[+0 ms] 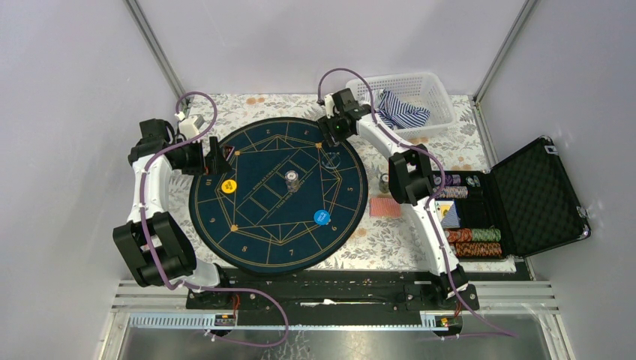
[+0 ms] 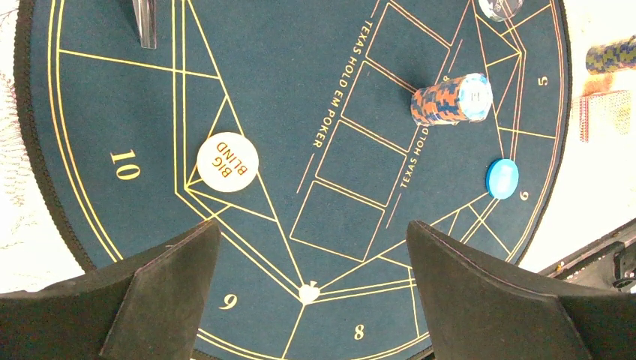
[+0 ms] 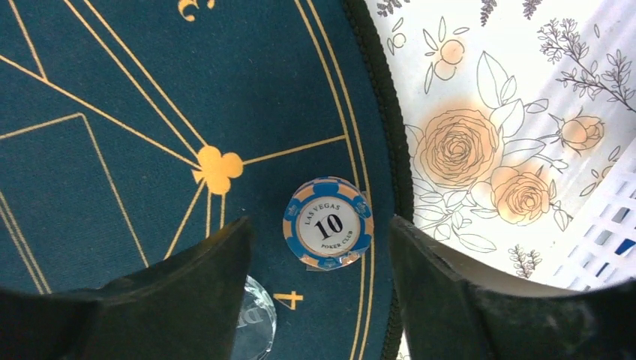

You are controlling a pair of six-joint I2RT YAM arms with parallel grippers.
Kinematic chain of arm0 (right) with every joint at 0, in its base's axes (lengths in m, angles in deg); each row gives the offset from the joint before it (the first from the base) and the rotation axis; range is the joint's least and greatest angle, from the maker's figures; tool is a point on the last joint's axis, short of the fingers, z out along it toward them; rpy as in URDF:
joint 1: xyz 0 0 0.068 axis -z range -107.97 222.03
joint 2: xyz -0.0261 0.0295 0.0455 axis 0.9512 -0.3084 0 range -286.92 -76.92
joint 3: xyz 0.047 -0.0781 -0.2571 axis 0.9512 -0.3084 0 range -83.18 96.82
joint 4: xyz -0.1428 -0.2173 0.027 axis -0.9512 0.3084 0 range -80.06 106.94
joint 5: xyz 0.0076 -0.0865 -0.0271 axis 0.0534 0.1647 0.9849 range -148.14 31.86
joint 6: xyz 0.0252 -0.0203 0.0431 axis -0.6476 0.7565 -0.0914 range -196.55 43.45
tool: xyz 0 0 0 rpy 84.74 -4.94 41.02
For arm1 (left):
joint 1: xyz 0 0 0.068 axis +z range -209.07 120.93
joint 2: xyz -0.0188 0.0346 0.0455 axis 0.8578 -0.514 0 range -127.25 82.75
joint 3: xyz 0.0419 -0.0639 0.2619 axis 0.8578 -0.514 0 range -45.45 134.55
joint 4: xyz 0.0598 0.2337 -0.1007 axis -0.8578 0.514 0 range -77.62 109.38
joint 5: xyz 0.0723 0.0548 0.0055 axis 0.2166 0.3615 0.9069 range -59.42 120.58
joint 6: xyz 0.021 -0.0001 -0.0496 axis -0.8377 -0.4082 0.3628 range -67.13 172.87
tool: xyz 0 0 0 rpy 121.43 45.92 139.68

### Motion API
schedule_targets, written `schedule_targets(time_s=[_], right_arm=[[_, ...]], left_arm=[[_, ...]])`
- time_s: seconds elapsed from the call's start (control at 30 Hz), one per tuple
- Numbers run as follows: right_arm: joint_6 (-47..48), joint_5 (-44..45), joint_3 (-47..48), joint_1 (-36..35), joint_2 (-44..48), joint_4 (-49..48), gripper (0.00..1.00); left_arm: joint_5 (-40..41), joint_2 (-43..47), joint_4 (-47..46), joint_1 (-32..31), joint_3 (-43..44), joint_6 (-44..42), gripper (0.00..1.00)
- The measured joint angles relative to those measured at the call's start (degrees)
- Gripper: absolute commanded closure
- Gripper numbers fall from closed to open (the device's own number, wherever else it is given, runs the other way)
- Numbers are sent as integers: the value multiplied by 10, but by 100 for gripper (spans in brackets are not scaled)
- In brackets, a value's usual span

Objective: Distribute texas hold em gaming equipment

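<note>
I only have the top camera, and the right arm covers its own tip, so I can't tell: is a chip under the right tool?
Observer: Yes. A stack of chips topped by a blue-and-orange one marked 10 stands on the mat. It sits between the fingers of the right tool, which stand clear of it on both sides.
Operator: Where on the mat is it?
Observer: Just inside the mat's edge, next to the printed 4.
Operator: And the orange disc on the left side, what does it say?
Observer: The left wrist camera shows it reads BIG BLIND.
</note>
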Motion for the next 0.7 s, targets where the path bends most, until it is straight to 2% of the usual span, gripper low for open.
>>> schedule_targets(time_s=[0.1, 0.33, 0.53, 0.7], right_arm=[[2, -2, 3, -2, 0, 1, 12], [9, -22, 1, -13, 27, 35, 1], [18, -60, -63, -33, 149, 57, 0], [19, -84, -119, -87, 235, 54, 0]], left_arm=[[0, 0, 0, 0, 0, 0, 1], [-7, 0, 0, 0, 0, 0, 1], [-14, 0, -1, -1, -3, 1, 1], [-8, 0, -9, -13, -25, 10, 1]])
